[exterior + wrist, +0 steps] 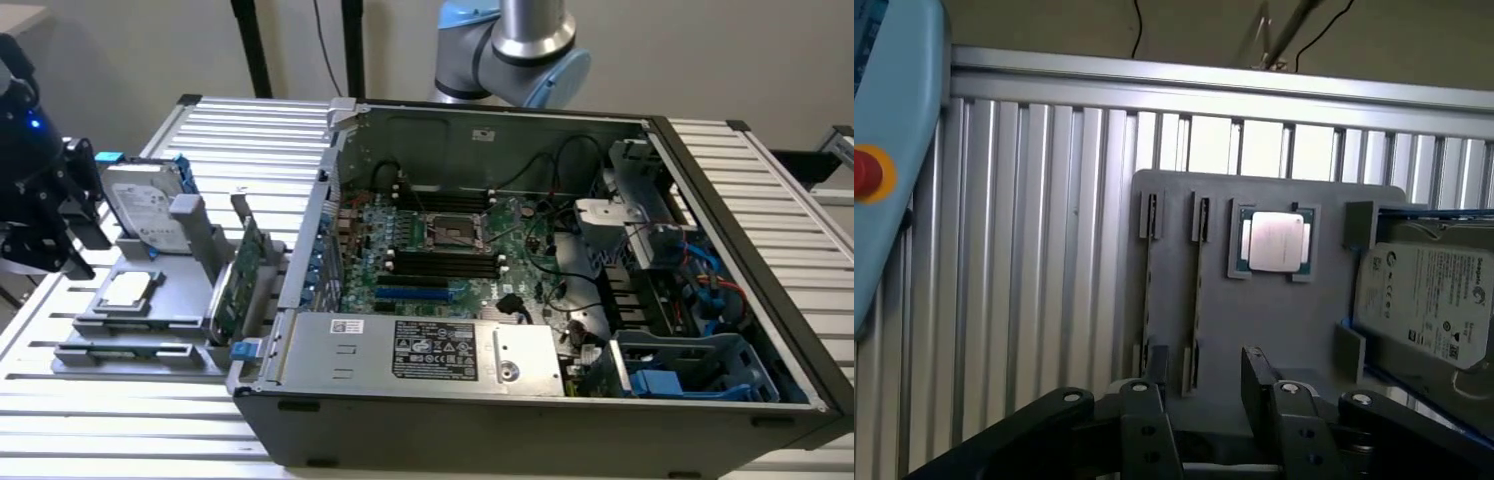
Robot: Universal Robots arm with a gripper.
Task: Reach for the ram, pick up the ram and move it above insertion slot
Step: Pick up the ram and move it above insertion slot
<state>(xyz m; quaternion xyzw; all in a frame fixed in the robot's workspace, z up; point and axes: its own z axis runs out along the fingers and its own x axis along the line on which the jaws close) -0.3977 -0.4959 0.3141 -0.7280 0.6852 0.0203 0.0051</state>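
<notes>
My gripper [1204,362] hangs with its fingers spread over the flat grey plastic tray [1294,330], and nothing stands between me and its surface. The silver square processor chip [1272,240] lies low in its pocket and blocks nothing. The silver box-shaped hard drive [1424,290] rises from its blue-edged cradle close beside one of my fingers. At the tray's edge on the exterior view's right, the upright green expansion card with a blue tab [238,285] stands like a wall before the open dark metal computer case [534,420]. That case is open from above, though black cables [561,290] crowd its right half. A pale blue pendant with a red button [899,120] sits well apart from the tray.
</notes>
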